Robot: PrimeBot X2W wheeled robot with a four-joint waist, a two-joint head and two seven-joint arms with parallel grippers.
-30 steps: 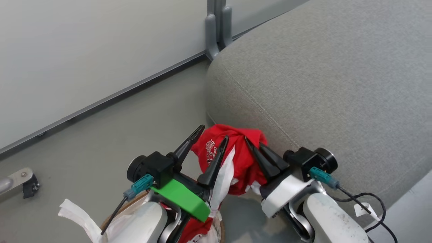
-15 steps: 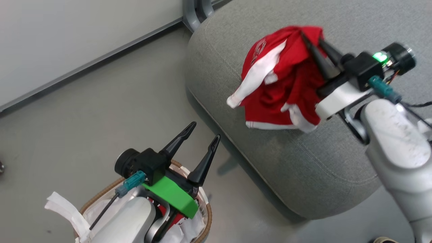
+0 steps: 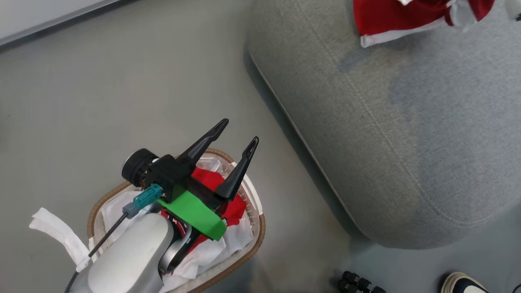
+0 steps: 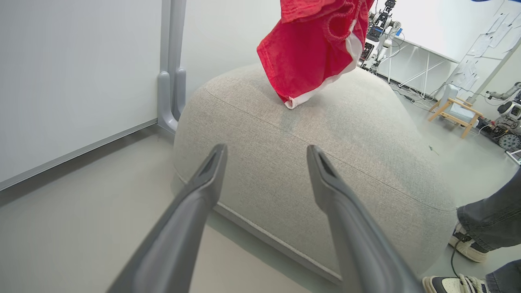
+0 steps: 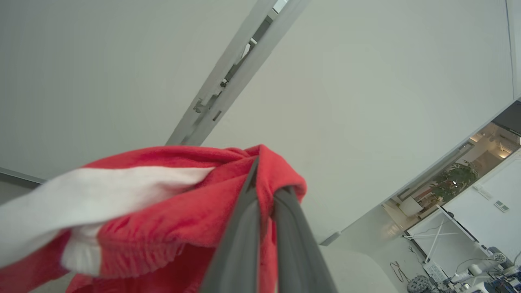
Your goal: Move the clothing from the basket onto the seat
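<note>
The white basket [image 3: 260, 228] with its brown rim stands on the floor at the lower left, and one red piece of clothing [image 3: 235, 208] lies in it on the white liner. My left gripper [image 3: 239, 131] [image 4: 266, 149] hovers open above the basket, fingers pointing toward the grey seat [image 3: 386, 134] [image 4: 325, 134]. My right gripper [image 5: 268, 179] is shut on the other red garment [image 5: 171, 219] [image 4: 309, 53] with a white band. That garment [image 3: 390, 16] hangs over the seat, its white hem low against the cushion top.
A person's shoe [image 3: 464, 283] and legs [image 4: 484, 228] are beside the seat's near right corner. Small dark wheels [image 3: 358, 284] sit on the floor there. A white liner strap [image 3: 57, 236] trails left of the basket. A wall with a grey post [image 4: 171, 89] lies behind the seat.
The head camera has swung. My right gripper has carried the red garment up from beside the basket to over the seat and left the head view. The left gripper stays open above the basket.
</note>
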